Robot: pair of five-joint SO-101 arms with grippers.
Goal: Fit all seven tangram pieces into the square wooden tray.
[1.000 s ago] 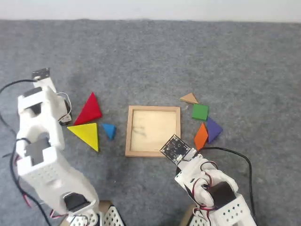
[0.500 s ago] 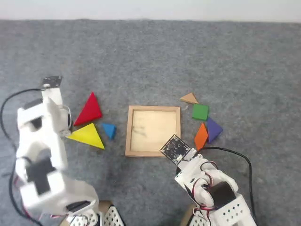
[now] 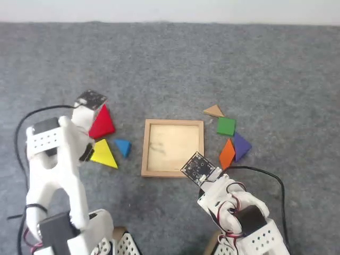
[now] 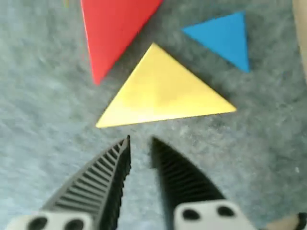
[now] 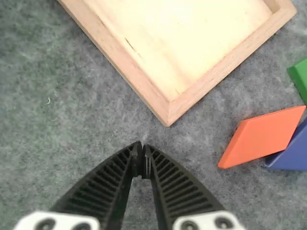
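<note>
Hazards, read left to right across the high view.

(a) My left claw (image 4: 140, 146) hangs over the grey carpet (image 3: 276, 69) with its tips parted only narrowly and nothing between them, pointing at the long edge of the yellow triangle (image 4: 163, 93). I judge that this gap is too slim to span the piece. If I descend like this, the tips are likely to land on top or shove the triangle along instead of gripping it.

(b) The red triangle (image 4: 112, 26) lies just beside the yellow one, and the blue triangle (image 4: 223, 36) is near its other side. A push on the yellow piece could knock either neighbour out of place.

(c) The square wooden tray (image 3: 144, 151) sits in the middle and holds no piece. All seven lie outside it, three to its left and four to its right. It appears to rest loose on the carpet, so a piece dragged against its rim could shift or turn it.

(d) My right claw (image 5: 142, 149) is pressed together on nothing, just outside the tray's near corner (image 5: 168, 112). A careless swing here could bump that corner.

(e) The tan triangle (image 3: 214, 110) and green square (image 3: 226, 126) lie near each other. The orange parallelogram (image 5: 261, 136) touches the purple triangle (image 5: 290, 155), so lifting one may drag the other.
</note>
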